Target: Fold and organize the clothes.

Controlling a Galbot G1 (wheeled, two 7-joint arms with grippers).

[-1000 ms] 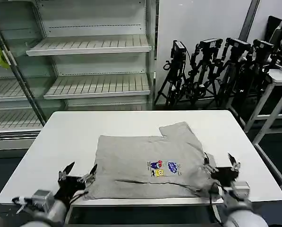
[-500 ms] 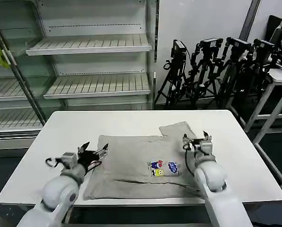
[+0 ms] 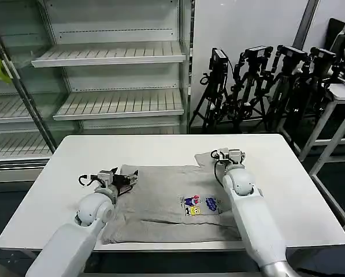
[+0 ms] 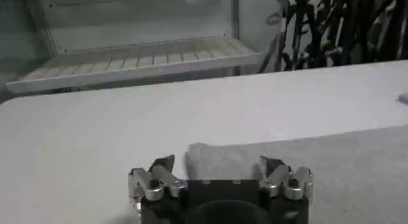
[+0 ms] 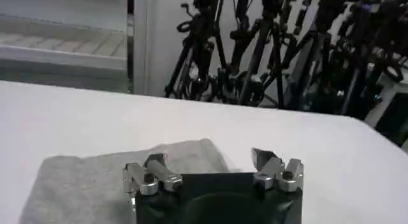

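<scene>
A light grey shirt (image 3: 178, 202) with a small colourful chest print (image 3: 198, 205) lies flat on the white table (image 3: 68, 167), nearer the front edge than the back, roughly midway between the left and right edges. Its front hem and its right side are partly hidden behind the two arms, so how close the cloth comes to the front edge there cannot be made out. A sleeve (image 3: 215, 158) sticks out toward the back edge, its tip covered by the right arm's wrist.

The left gripper (image 3: 129, 177) sits over the shirt's back left corner, jaws spread, one finger on either side of that corner in the left wrist view (image 4: 217, 171); whether the tips touch the cloth is unclear. The right gripper (image 3: 216, 154) is at the sleeve's far end, jaws also spread, with the sleeve's edge lying between them in the right wrist view (image 5: 207, 163).

Bare tabletop runs along the back edge, and wide open strips lie toward the left and right edges. Behind the table stand empty shelves (image 3: 114, 55) and a cluster of black tripods (image 3: 264, 86)
</scene>
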